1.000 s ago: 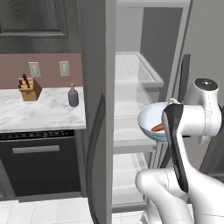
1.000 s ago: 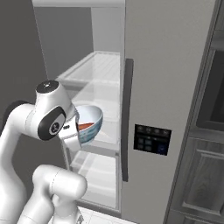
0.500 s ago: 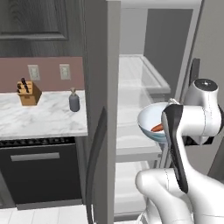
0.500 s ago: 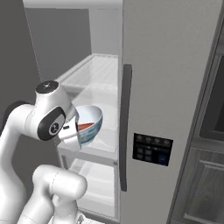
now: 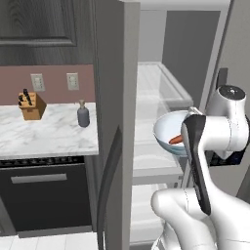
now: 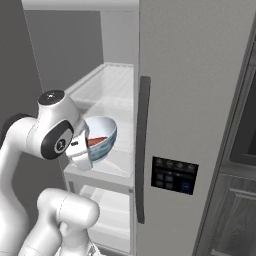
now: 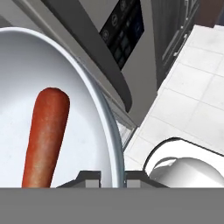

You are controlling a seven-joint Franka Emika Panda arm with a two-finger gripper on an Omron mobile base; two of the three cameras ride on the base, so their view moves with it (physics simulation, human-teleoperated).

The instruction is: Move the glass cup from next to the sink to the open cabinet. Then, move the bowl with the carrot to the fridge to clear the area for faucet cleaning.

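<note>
Bowl (image 5: 172, 135) with carrot (image 7: 43, 135) pinched at rim by gripper (image 7: 113, 176). Keep level, push slowly toward fridge (image 6: 200, 100) shelf at 12 o'clock.

Flat, even rendered light with soft shadows, no glare or blur, and slightly coarse, pixelated edges throughout.

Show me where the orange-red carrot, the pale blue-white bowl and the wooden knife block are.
orange-red carrot (image 7: 43, 140), hand view, middle of its length.
pale blue-white bowl (image 6: 106, 141), right base view, outer wall.
wooden knife block (image 5: 32, 107), left base view, front face.
</note>
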